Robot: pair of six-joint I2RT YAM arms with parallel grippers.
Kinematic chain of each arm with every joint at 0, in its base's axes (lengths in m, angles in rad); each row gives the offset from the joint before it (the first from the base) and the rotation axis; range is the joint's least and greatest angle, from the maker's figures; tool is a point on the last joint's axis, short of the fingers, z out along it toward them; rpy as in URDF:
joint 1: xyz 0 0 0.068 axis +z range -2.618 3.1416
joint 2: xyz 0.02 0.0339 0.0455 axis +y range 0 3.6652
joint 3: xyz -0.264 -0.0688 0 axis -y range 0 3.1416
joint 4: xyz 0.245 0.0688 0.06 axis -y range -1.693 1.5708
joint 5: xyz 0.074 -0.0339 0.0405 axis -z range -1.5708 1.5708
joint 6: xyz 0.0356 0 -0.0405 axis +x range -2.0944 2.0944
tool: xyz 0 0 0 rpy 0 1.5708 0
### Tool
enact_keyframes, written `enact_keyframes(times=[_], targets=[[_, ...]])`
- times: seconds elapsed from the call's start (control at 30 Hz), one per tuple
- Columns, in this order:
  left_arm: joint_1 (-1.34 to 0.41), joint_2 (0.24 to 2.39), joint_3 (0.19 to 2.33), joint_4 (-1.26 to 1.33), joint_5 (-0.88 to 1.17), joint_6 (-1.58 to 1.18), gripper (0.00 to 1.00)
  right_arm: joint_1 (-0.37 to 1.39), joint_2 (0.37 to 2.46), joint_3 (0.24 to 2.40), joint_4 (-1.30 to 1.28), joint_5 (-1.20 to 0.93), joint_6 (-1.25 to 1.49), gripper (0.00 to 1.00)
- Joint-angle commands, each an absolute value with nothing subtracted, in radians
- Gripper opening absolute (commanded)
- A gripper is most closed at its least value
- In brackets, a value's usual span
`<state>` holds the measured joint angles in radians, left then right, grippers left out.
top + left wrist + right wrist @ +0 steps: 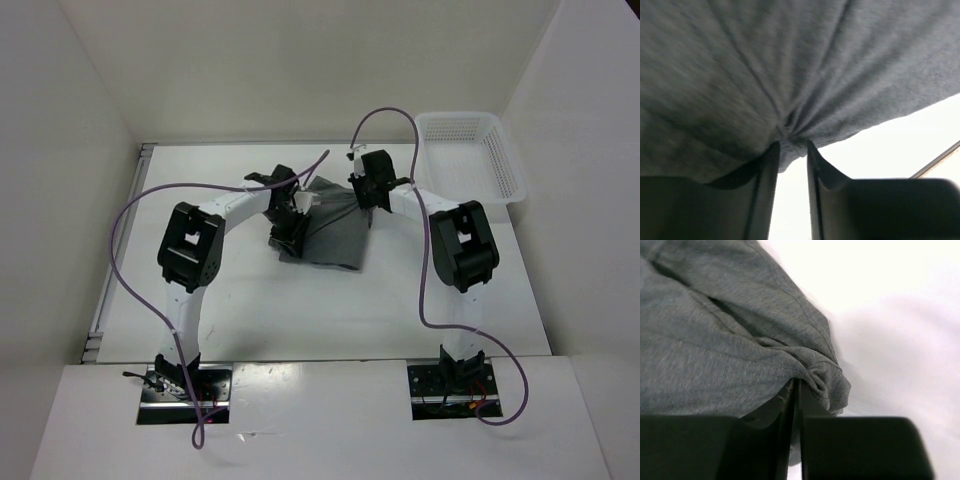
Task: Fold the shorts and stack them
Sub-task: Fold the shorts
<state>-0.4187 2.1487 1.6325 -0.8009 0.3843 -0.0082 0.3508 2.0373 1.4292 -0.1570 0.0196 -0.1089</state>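
Observation:
The grey shorts [330, 228] lie bunched between my two grippers on the middle of the white table. My left gripper [290, 226] is partly open at the cloth's left edge; in the left wrist view the fabric [790, 75] gathers into folds by the parted fingertips [771, 150]. My right gripper [366, 196] is shut on the cloth's right edge; in the right wrist view a bunched hem [825, 377] is clamped at the tips, with the rest of the shorts [715, 340] spreading to the left.
A white plastic mesh basket [500, 170] stands at the back right of the table. White walls enclose the table [330, 310] at the back and both sides. Purple cables loop over both arms.

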Motion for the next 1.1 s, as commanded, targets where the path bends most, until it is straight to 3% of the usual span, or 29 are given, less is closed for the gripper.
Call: enact_keyframes(times=[0.0, 0.2, 0.33, 0.5, 0.67, 0.9, 0.97, 1.07], targets=[[-0.378, 2.116, 1.709, -0.801, 0.399, 0.0, 0.41, 0.347, 2.017, 1.509, -0.086, 0.049, -0.178, 0.13], [-0.318, 2.089, 2.069, -0.862, 0.583, 0.0, 0.66, 0.347, 1.876, 1.551, -0.178, -0.076, -0.198, 0.46], [-0.273, 2.214, 2.237, -0.871, 0.545, 0.0, 0.71, 0.347, 1.775, 1.468, -0.245, -0.185, -0.207, 0.6], [-0.247, 2.449, 2.439, -0.894, 0.497, 0.0, 0.8, 0.347, 1.691, 1.353, -0.333, -0.27, -0.164, 0.69], [-0.247, 2.548, 2.519, -0.894, 0.511, 0.0, 0.91, 0.347, 1.651, 1.234, -0.422, -0.395, -0.04, 0.77], [-0.267, 2.592, 2.543, -0.881, 0.477, 0.0, 0.91, 0.347, 1.629, 1.085, -0.427, -0.464, 0.093, 0.78], [-0.267, 2.603, 2.553, -0.87, 0.477, 0.0, 0.84, 0.347, 1.629, 1.054, -0.391, -0.488, 0.147, 0.78], [-0.267, 2.603, 2.553, -0.87, 0.477, 0.0, 0.65, 0.347, 1.657, 1.043, -0.341, -0.497, 0.17, 0.78]])
